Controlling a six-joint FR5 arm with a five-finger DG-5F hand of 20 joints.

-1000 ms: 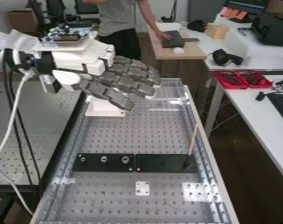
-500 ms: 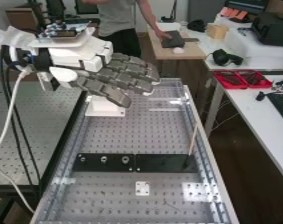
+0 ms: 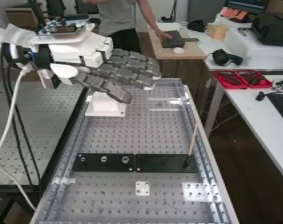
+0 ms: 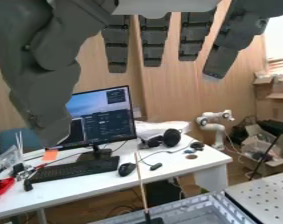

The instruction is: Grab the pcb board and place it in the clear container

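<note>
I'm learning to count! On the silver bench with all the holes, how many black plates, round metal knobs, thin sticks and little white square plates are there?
Black plates: 2
Round metal knobs: 3
Thin stick: 1
Little white square plate: 1
Total: 7

Robotics lab or workshop: a perforated metal bench (image 3: pixel 163 194) beneath a white robot arm (image 3: pixel 18 37), a second small white arm (image 4: pixel 215 122) further off, and a white desk (image 4: pixel 215 161) holding a monitor (image 4: pixel 98 117), keyboard (image 4: pixel 75 169), mouse (image 4: pixel 127 169) and headphones (image 4: pixel 170 137); open cardboard boxes (image 4: pixel 266 145) stand nearby.
</note>
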